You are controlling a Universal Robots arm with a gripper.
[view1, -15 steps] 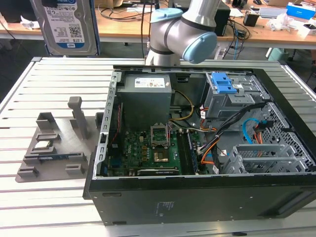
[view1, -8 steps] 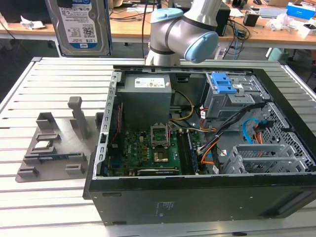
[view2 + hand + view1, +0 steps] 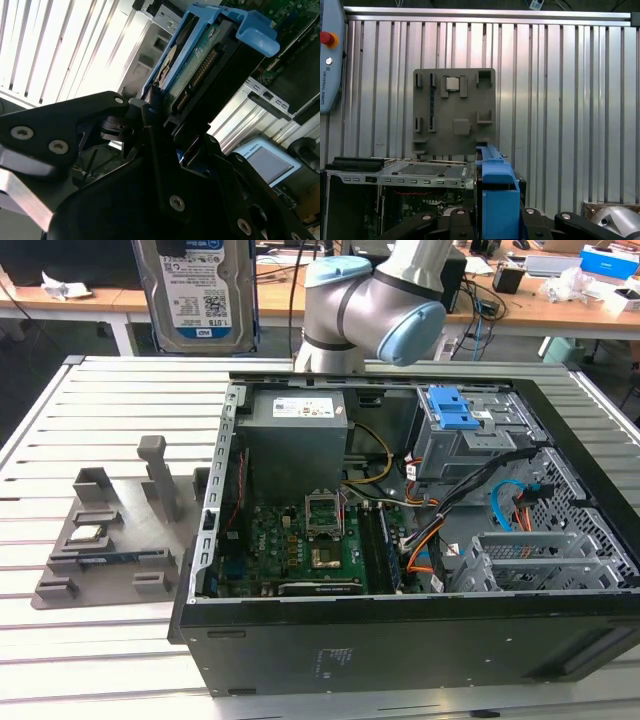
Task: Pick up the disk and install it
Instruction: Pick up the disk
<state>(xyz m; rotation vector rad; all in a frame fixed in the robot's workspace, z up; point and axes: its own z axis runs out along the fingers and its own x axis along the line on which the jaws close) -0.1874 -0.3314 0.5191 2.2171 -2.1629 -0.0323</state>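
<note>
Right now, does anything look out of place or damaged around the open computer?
Nothing looks damaged or spilled. The disk is simply held aloft in the gripper, outside the computer case, not yet installed.

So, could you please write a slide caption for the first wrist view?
Disk held in the gripper's jaws over the slatted table, grey fixture and open case.

The disk [image 3: 195,290] is silver metal with smooth blue plastic rails [image 3: 497,200].
</note>
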